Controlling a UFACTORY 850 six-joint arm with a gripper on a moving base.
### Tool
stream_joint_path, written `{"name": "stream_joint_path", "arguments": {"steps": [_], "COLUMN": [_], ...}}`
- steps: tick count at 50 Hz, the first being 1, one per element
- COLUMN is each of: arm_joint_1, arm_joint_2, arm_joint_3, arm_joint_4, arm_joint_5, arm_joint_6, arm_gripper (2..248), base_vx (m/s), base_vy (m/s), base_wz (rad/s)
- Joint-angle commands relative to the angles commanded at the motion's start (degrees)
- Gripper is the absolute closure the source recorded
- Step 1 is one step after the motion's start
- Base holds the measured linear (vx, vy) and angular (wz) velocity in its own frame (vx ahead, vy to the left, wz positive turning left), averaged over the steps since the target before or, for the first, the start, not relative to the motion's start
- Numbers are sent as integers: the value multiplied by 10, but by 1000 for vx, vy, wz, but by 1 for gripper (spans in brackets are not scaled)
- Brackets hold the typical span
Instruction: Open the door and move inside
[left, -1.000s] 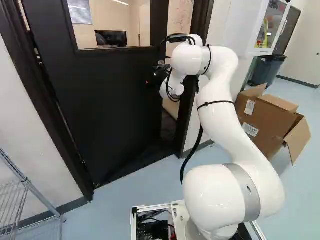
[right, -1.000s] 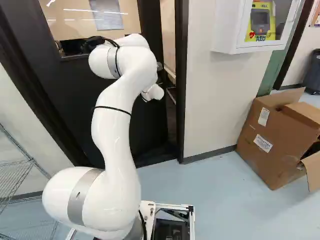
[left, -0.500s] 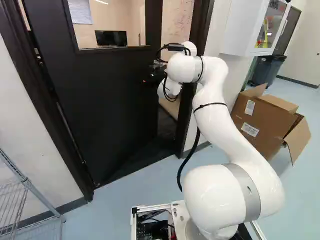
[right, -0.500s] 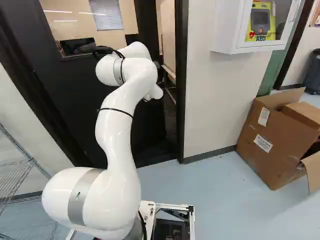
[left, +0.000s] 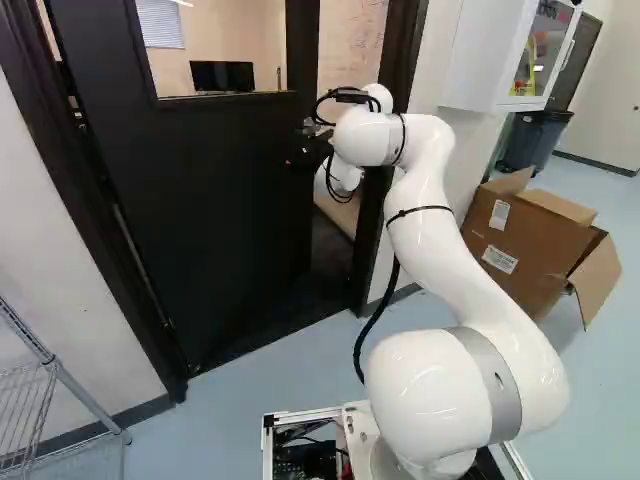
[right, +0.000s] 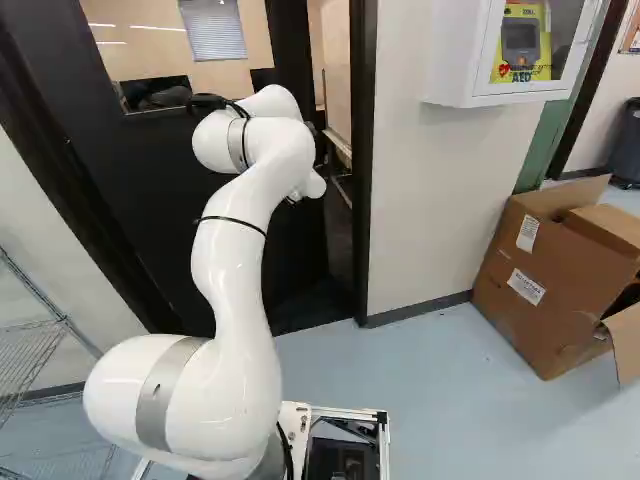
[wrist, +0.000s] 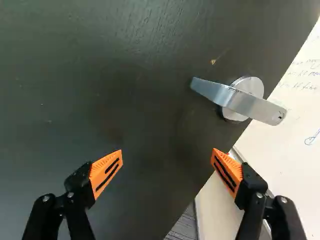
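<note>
In the left base view my gripper (left: 311, 151) is a small dark shape in front of the black door (left: 205, 210), close to its free edge. The door stands ajar, with a gap between that edge and the dark door frame (left: 376, 215). Seen from the wrist, the gripper (wrist: 167, 151) has its orange-padded fingers wide apart, nothing held between them. Ahead of the fingers, beyond the one nearer the door's edge, is the silver lever handle (wrist: 240, 102) on the door face. Whether the fingers touch the door cannot be told.
Through the gap a whiteboard (wrist: 295, 107) shows inside the room. Right of the doorway are a wall (right: 425, 200), a white cabinet (right: 462, 60) and an open cardboard box (right: 545, 280). A wire rack (left: 60, 385) stands at the left.
The door has swung further inward, widening the gap at its free edge. My upper arm and wrist shifted slightly at first, then stayed nearly still. The base has not moved.
</note>
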Motion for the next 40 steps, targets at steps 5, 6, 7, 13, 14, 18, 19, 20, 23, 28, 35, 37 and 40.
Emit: {"name": "stream_joint_path", "arguments": {"steps": [5,6,7,13,14,18,19,20,23,28,35,37,40], "arm_joint_1": [0,0,0,0,0,0,0,0,0,0,0,0,0], "arm_joint_2": [4,6,7,20,23,33,36,39,48,64,85,91,100], "arm_joint_3": [7,9,11,30,34,50,54,58,71,94,125,134,147], "arm_joint_4": [2,3,4,10,11,16,17,18,22,28,37,40,45], "arm_joint_5": [0,0,0,0,0,0,0,0,0,0,0,0,0], "arm_joint_6": [0,0,0,0,0,0,0,0,0,0,0,0,0], "arm_gripper": [3,3,3,3,3,3,3,3,3,3,3,3,3], "base_vx": [0,0,0,0,0,0,0,0,0,0,0,0,0], "base_vy": [0,0,0,0,0,0,0,0,0,0,0,0,0], "base_wz": [0,0,0,0,0,0,0,0,0,0,0,0,0]}}
